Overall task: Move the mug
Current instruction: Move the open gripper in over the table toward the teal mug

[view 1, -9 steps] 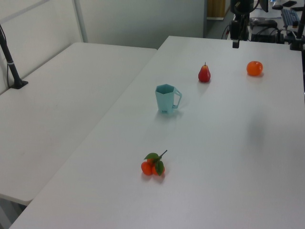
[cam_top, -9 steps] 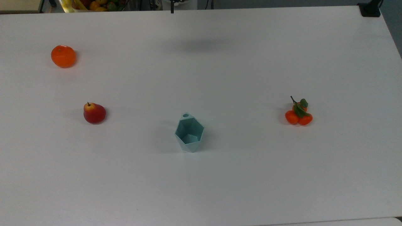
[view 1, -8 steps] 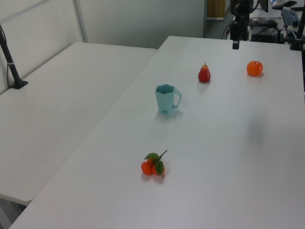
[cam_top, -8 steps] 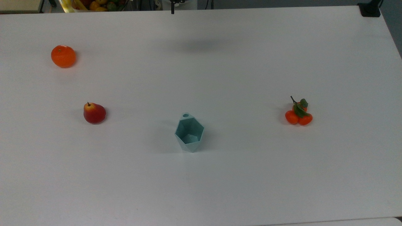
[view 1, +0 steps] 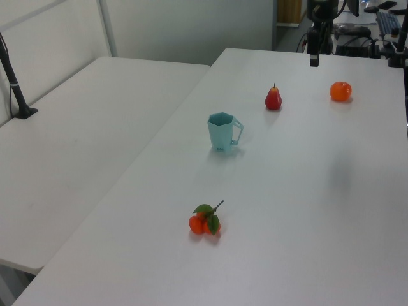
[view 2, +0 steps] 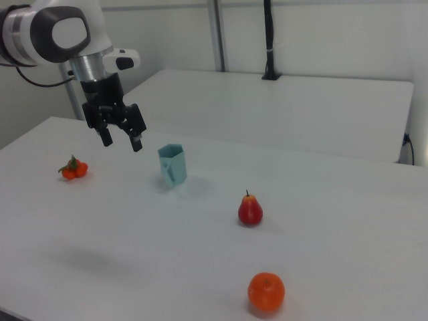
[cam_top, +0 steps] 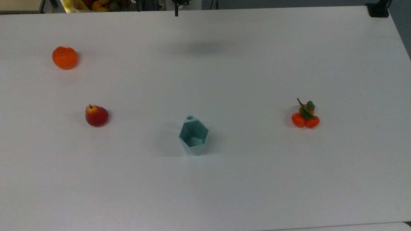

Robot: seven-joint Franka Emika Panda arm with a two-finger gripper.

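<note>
Mug (cam_top: 193, 136) upright mid-counter (cam_top: 257, 179), between pear (cam_top: 96, 115) and tangerine cluster (cam_top: 305, 118). Tool (view 2: 122, 140) raised, fingers spread, holding nothing. We judge the mug light, rigid, matte; we would grip opposite facets below the rim.

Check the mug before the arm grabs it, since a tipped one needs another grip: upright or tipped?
Upright. The mug stands on its base on the table, its rim facing up; the top view looks straight into it.
</note>
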